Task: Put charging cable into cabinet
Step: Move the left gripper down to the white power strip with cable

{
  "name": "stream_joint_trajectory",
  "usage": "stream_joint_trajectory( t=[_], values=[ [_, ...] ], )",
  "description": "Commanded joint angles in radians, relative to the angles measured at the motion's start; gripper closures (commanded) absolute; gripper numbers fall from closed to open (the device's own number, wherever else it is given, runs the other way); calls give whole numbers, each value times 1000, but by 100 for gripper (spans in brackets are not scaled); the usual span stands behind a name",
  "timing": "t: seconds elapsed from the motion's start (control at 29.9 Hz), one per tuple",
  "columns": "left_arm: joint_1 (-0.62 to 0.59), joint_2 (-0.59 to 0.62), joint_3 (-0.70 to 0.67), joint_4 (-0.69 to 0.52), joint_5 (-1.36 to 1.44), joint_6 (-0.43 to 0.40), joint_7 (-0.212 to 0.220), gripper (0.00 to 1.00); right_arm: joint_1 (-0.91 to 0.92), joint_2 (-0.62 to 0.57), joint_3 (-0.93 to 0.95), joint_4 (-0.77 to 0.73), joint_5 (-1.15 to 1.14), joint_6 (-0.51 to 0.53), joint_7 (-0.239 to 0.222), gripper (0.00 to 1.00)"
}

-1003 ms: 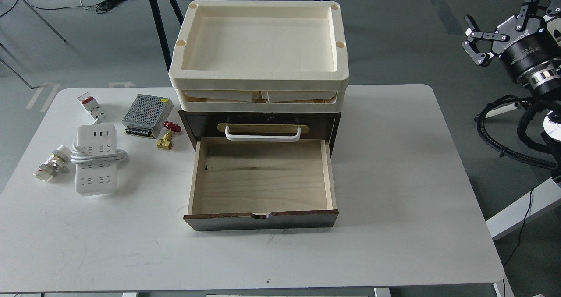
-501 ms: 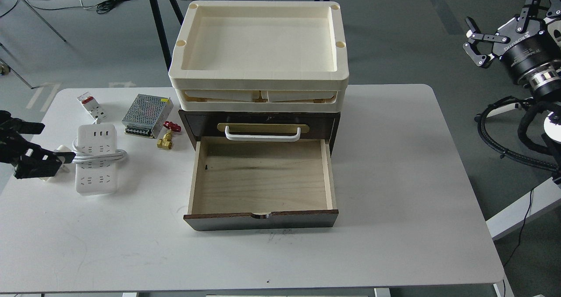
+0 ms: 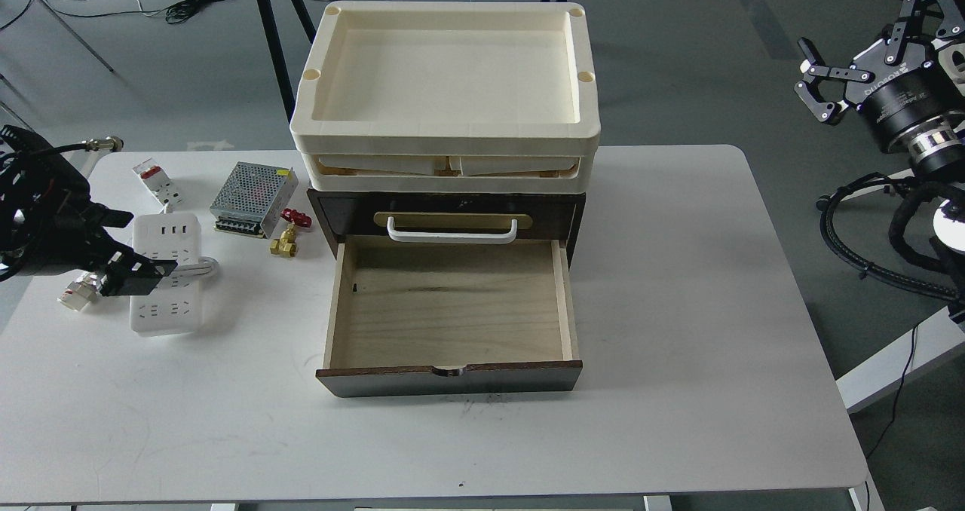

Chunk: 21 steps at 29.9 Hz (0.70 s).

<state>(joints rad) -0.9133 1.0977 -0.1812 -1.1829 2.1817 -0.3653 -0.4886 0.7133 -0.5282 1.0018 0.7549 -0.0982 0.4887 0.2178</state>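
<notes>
The charging cable [image 3: 166, 281] lies on the surface [image 3: 678, 285] left of the cabinet [image 3: 450, 300], likely rigid and light (its cord loose), best grasped across its narrow body; left gripper [image 3: 132, 270] is above it, open and empty.

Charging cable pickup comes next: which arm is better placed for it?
Left. The left gripper is already over the charging cable at the table's left side, while the right gripper is raised off the table's right edge, beyond the cabinet.

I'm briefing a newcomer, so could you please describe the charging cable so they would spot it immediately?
Left of the cabinet, on the white table, lies the charging cable. It is a white socket strip wrapped in its cord, bigger than the breaker behind it.
</notes>
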Motion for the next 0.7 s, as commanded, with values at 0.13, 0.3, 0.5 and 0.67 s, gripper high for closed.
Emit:
stream_joint_trajectory(
  t=[0.13,0.3,0.5,0.67],
  values=[
    [25,-131,0,190,0,3,0,9,0,-13,0,0,0,0,0,0],
    [44,-176,0,221,0,19,0,13,-2,-15,0,0,0,0,0,0],
    [71,-225,0,307,0,71,0,15,-8,-15,0,0,0,0,0,0],
    [76,-277,2,390,0,92,0,15,-9,-18,0,0,0,0,0,0]
  ],
)
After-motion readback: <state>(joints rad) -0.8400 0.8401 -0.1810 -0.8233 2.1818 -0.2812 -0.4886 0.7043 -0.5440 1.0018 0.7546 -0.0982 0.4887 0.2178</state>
